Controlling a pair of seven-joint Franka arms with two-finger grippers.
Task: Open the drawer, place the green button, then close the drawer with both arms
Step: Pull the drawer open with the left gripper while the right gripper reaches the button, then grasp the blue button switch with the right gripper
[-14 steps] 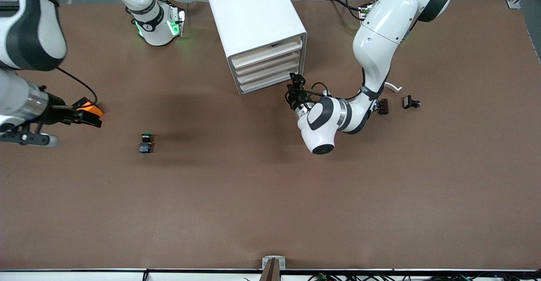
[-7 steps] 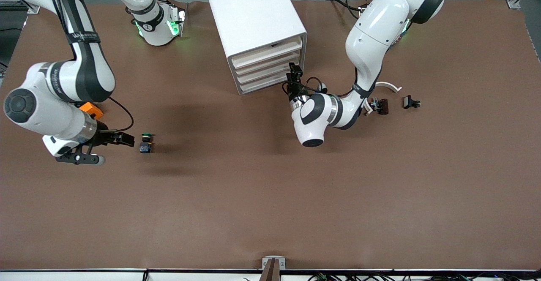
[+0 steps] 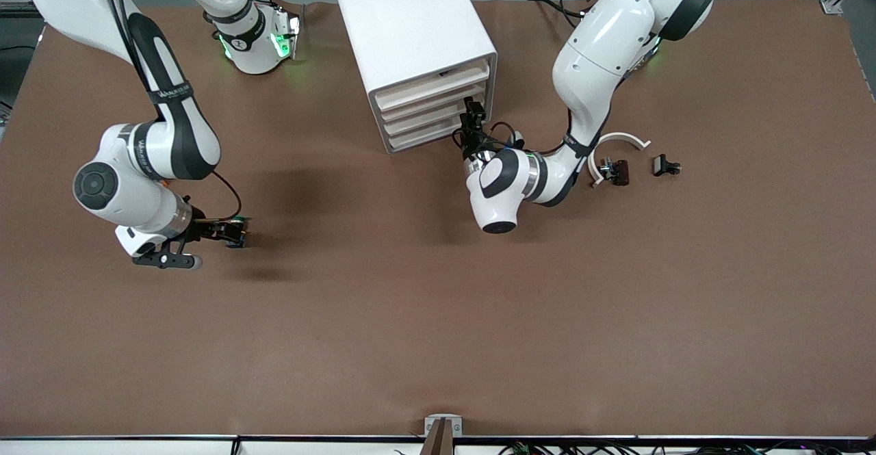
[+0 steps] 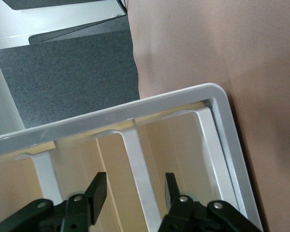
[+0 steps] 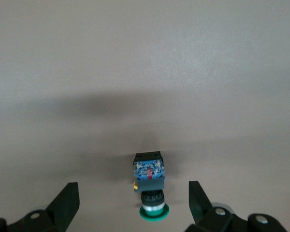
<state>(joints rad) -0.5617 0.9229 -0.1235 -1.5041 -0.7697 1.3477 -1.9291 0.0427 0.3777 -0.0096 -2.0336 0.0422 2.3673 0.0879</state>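
Button [image 5: 150, 186] on brown table [image 3: 438, 304], right gripper [image 5: 134, 203] jaws spread around it, left gripper [image 4: 134, 193] jaws spread at drawer [image 3: 426, 133]

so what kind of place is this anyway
Likely a robotics lab: two white arms bolted at a brown table, a small white cabinet, and a button laid out as a test prop.

**Room for the fingers, and what is in the way**

The right gripper [image 5: 133, 205] is holding its fingers [image 5: 65, 203] wide, with the button [image 5: 150, 186] lying between them and bare table [image 3: 438, 318] showing on each side of it. The left gripper [image 4: 134, 193] is spreading its fingers [image 4: 97, 191] at the front of the cabinet [image 3: 410, 37]. One white drawer edge [image 4: 140, 179] is sitting in the gap; other edges are standing just outside each finger.
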